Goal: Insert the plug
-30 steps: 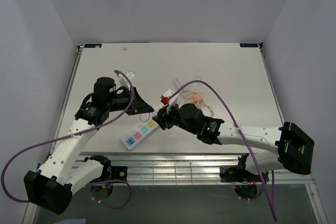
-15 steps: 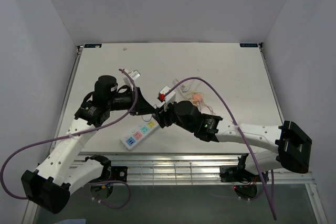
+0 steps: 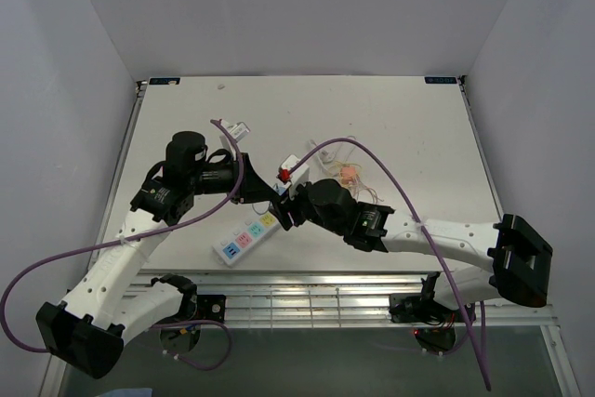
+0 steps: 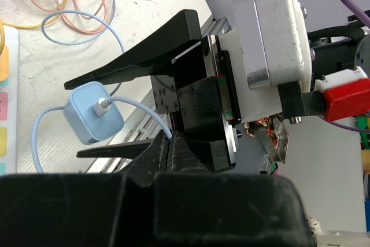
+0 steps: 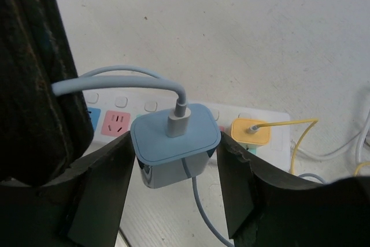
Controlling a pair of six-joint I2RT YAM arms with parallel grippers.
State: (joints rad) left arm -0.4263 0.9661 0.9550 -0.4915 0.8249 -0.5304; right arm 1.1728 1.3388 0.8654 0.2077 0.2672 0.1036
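Note:
A blue plug block point(image 5: 175, 143) with a pale blue cable point(image 5: 121, 79) sits between the fingers of my right gripper point(image 5: 173, 163), which is part open around it. It hangs well above the white power strip point(image 5: 263, 117), near the pink socket point(image 5: 115, 122). A yellow plug point(image 5: 250, 131) sits in the strip. My left gripper point(image 4: 169, 143) is shut on the blue cable close behind the plug point(image 4: 92, 114). In the top view both grippers meet over the strip point(image 3: 244, 237): left gripper point(image 3: 265, 194), right gripper point(image 3: 282, 208).
A tangle of orange, yellow and blue cables point(image 3: 349, 174) lies on the table behind the right arm. The strip lies diagonally near the table's front edge point(image 3: 307, 271). Purple arm cables arch over both arms.
My left gripper has moved right and closed in on my right gripper. My right gripper has barely moved, still over the strip's far end.

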